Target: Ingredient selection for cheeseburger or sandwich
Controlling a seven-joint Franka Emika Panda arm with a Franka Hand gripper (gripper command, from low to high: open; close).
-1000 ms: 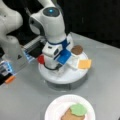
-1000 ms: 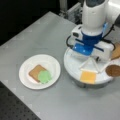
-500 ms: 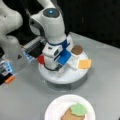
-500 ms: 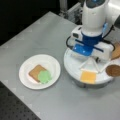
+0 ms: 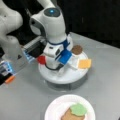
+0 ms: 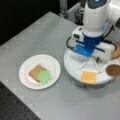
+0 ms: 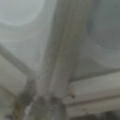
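A tan bread square (image 6: 35, 71) with green lettuce (image 6: 44, 76) on it lies on the plain white plate (image 6: 26, 80); bread (image 5: 68, 116) and lettuce (image 5: 78, 109) show in both front views. On the white sectioned tray (image 6: 72, 65) lie a yellow cheese square (image 6: 88, 76), a dark brown patty (image 6: 113, 70) and another tan bread piece (image 6: 116, 51). The red tomato (image 5: 41, 59) sits at the tray's left edge (image 5: 50, 76). The arm's wrist (image 5: 56, 52) hangs low over the tray's middle, and the gripper's fingers are hidden beneath it. The wrist view holds only the tray's white divider ribs (image 7: 58, 62), very close.
The arm's base and a box with blue lights (image 5: 7, 67) stand at a front view's left. The grey table's edge (image 6: 15, 40) borders a dark area on the left. The plate (image 5: 53, 110) lies just in front of the tray.
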